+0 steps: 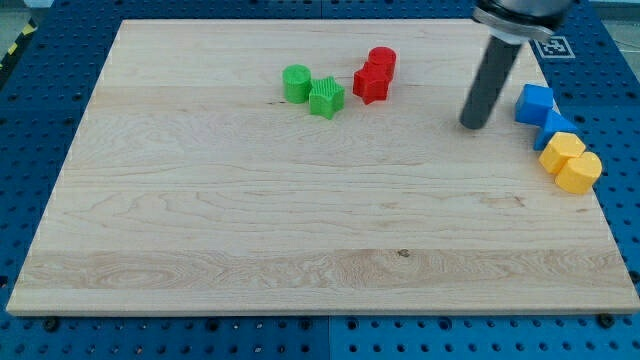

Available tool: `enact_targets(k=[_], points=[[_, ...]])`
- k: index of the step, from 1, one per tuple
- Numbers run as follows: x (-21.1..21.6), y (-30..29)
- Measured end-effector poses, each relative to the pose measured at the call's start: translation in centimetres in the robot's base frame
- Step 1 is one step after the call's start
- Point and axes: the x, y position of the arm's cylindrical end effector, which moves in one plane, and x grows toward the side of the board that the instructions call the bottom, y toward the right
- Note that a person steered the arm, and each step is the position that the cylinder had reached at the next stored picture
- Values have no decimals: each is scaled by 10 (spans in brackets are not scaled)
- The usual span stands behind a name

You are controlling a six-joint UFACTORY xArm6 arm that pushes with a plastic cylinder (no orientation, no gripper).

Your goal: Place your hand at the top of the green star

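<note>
The green star lies on the wooden board near the view's top, a little left of the middle. A green round block touches it on its upper left. My tip stands on the board far to the right of the star, a bit lower in the view. It touches no block. The rod rises from the tip toward the view's top right.
A red star block and a red round block sit just right of the green star. Two blue blocks and two yellow blocks cluster at the board's right edge, right of my tip.
</note>
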Motion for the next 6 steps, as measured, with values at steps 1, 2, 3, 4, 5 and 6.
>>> enact_targets(k=[1, 2, 3, 4, 5, 6], points=[[-57, -6], [-99, -16], [-132, -61], [-137, -124], [-114, -165], [-74, -175]])
